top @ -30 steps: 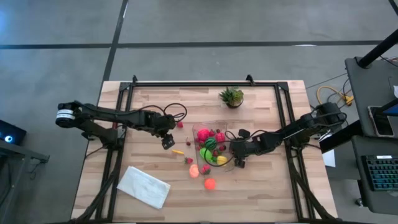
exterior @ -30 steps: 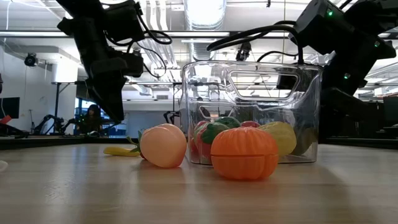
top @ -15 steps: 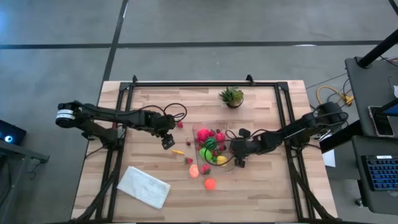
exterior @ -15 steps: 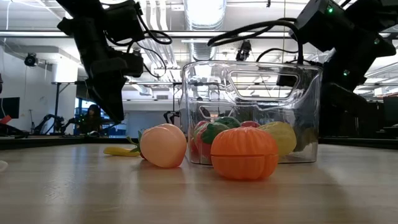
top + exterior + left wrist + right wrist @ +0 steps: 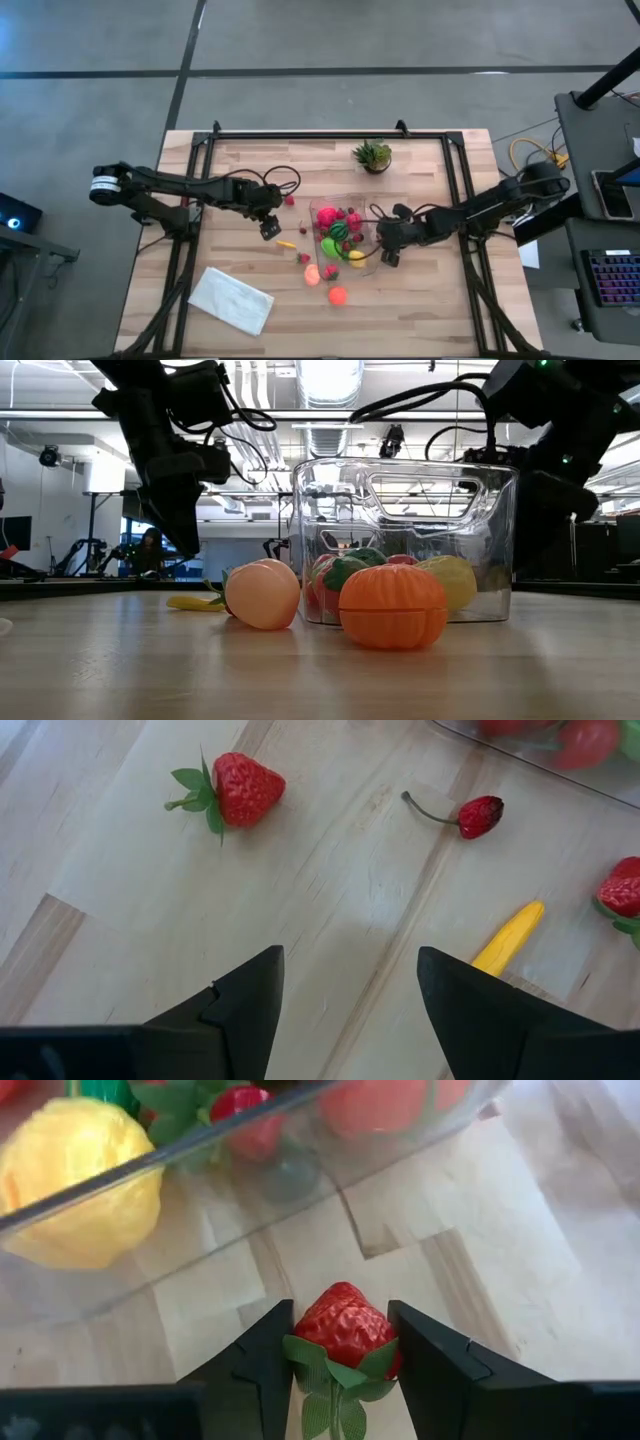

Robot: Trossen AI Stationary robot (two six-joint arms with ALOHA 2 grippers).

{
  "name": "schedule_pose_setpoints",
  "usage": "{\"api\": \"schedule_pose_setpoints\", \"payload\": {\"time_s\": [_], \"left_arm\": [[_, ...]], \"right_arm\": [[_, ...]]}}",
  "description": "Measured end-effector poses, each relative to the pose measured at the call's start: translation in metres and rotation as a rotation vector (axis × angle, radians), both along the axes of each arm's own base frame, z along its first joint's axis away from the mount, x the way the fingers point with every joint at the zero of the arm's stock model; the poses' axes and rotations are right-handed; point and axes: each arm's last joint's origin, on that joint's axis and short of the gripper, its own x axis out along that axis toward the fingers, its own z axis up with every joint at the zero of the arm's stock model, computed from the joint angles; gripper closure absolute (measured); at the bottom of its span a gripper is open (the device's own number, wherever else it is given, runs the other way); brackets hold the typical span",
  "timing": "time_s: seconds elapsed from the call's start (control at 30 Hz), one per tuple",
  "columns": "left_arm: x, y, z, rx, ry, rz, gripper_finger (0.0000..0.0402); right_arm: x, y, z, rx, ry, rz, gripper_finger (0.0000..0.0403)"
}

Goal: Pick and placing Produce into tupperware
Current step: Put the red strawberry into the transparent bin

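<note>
My right gripper (image 5: 340, 1342) has its fingers clamped on a strawberry (image 5: 343, 1323), just beside the tupperware (image 5: 345, 240) mid-bench. My left gripper (image 5: 348, 990) hovers with fingers apart above bare bench (image 5: 330, 910), near another strawberry (image 5: 243, 788), a cherry (image 5: 478, 813) and a yellow piece (image 5: 508, 936). I see no readable writing.

Bare wood lies under the left tool (image 5: 345, 982), with a strawberry (image 5: 240, 789), cherry (image 5: 478, 815) and yellow fruit (image 5: 508, 935) scattered ahead.

The worktop (image 5: 420, 290) is pale, matt wood with visible grain. The tupperware (image 5: 405, 540) is clear, glossy plastic. A strawberry (image 5: 343, 1326) looks bumpy and slightly shiny; the cloth (image 5: 231, 299) is white and soft.
</note>
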Motion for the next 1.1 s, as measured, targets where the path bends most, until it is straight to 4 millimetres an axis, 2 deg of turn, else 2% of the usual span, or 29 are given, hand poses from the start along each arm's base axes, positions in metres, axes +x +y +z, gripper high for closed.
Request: {"api": "schedule_pose_setpoints", "payload": {"time_s": [0.37, 0.63, 0.83, 1.1], "left_arm": [[0.002, 0.000, 0.001, 0.002, -0.021, 0.000, 0.0185], [0.002, 0.000, 0.001, 0.002, -0.020, 0.000, 0.0185], [0.002, 0.000, 0.001, 0.002, -0.022, 0.000, 0.0185], [0.003, 0.000, 0.001, 0.002, -0.029, 0.000, 0.0185]], "right_arm": [[-0.012, -0.004, 0.034, 0.021, -0.139, -0.037, 0.0262], [-0.017, -0.005, 0.061, 0.115, -0.326, -0.097, 0.0262], [-0.008, -0.003, 0.074, 0.147, -0.483, -0.077, 0.0262], [0.020, 0.006, 0.073, 0.186, -0.483, 0.003, 0.0261]]}}
